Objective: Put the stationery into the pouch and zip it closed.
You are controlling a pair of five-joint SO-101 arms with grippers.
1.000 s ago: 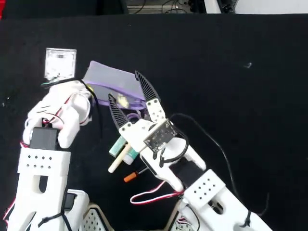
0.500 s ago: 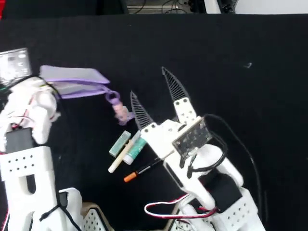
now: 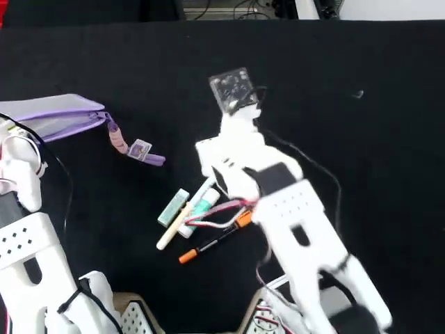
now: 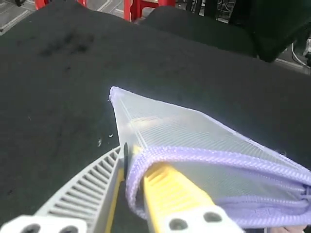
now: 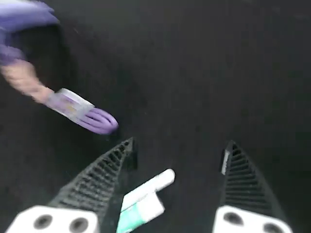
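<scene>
1. Pouch: lilac and translucent. It is held up at 10 o'clock above the black table, with its purple zip edge along the 6 o'clock side.
2. Left gripper: jaws are clamped on the pouch. The purple hem sits between the white finger and the yellow finger.
3. Left arm: stands at the 8 o'clock edge of the table, with its wrist just beside the pouch.
4. Tag: hangs on a short pink link from the 3 o'clock end of the zip. It hangs in the air, trailing toward 4 o'clock, and ends in a purple loop.
5. Stationery: grouped at 7 o'clock from the table centre, well apart from the pouch and outside it.
   - Eraser, green, on the 9 o'clock side.
   - Tube, teal and white, parted from the eraser by the stick.
   - Stick, cream, lying between the two.
   - Pen, black with an orange cap, nearest 6 o'clock.
6. Right gripper: jaws are wide apart and hold nothing. The tube lies just beside one black finger. The tag hangs beyond the fingertips.
7. Right arm: reaches from the 5 o'clock edge toward the centre, overlapping the 3 o'clock side of the stationery.
</scene>
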